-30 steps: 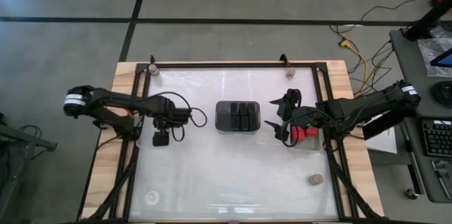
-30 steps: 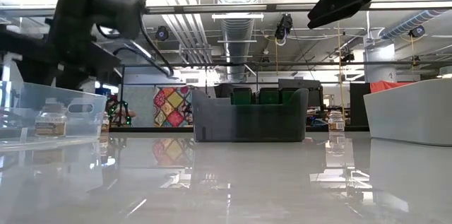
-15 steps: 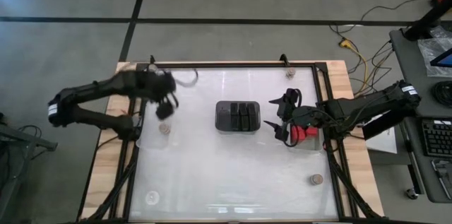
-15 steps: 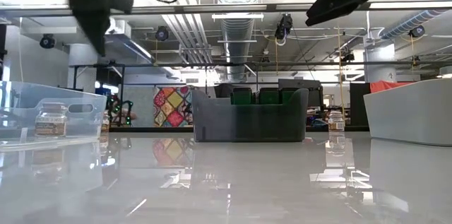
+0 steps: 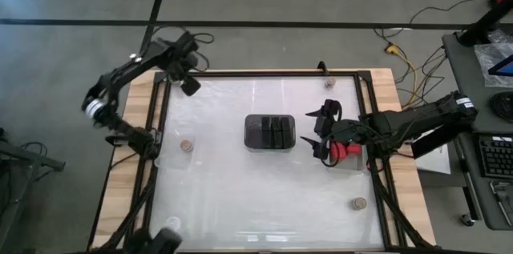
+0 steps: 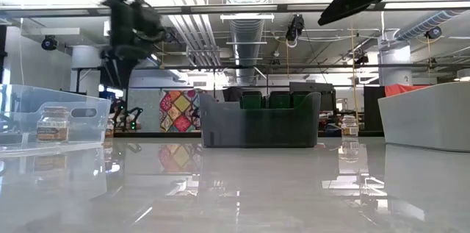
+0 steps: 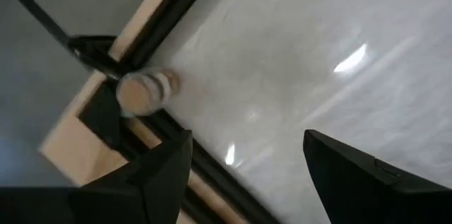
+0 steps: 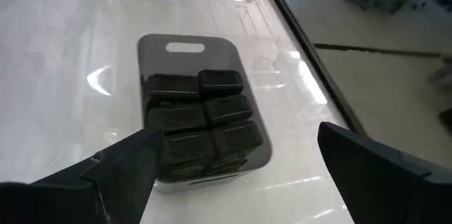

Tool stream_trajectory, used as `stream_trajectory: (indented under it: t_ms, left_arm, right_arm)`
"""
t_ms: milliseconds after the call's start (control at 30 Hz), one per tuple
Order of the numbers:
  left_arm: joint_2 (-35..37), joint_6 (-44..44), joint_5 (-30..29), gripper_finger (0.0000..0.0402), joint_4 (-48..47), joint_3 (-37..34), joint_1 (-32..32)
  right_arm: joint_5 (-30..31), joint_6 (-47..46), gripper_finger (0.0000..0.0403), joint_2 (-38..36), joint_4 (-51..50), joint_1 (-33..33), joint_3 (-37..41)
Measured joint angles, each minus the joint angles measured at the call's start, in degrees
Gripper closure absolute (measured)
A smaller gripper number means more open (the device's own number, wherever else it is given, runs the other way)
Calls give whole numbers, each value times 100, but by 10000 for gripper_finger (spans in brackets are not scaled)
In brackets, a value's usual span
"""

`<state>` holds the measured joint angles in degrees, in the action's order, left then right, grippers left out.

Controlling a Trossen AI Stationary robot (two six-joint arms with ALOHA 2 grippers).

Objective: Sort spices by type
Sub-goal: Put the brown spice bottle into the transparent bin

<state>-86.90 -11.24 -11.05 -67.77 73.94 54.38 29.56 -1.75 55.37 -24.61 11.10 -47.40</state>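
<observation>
My left gripper [image 5: 190,86] hangs open and empty over the table's far-left corner. A tan-topped jar [image 7: 145,91] stands there beside the black frame, ahead of my fingers [image 7: 247,139]. Another jar [image 5: 186,146] stands in the clear tray [image 6: 22,108] at the left edge. Several dark blocks [image 8: 201,114] lie in the dark tray [image 5: 271,131] at mid-table. My right gripper [image 5: 321,135] hovers open and empty just right of that tray, next to the red blocks [image 5: 345,151]. More jars stand at the far right [image 5: 329,82], near right [image 5: 358,203] and near left [image 5: 171,223].
A pale bin [image 6: 429,115] at the right edge holds the red blocks. A black frame [image 5: 264,73] runs around the glossy tabletop. Bare tabletop lies along the near side between the two near jars. Cables and a desk lie beyond the right edge.
My left gripper has risen from over the clear tray at the left edge and swung toward the far-left corner, turning as it went. The jar in that tray has stayed where it stood.
</observation>
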Motion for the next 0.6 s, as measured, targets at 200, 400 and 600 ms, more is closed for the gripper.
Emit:
stream_trajectory:
  t_ms: [200,400,600]
  left_arm:
    - [-1535,-332,-357,134,-805,1185,309]
    - [-2361,-449,-695,93,-1140,1870,547]
    - [-2860,-516,-851,66,-1445,2149,747]
  right_arm:
    - [17,32,37,-2,-32,-153,-50]
    - [32,123,37,-2,-274,-167,-50]
    - [48,273,37,-2,-375,-167,-50]
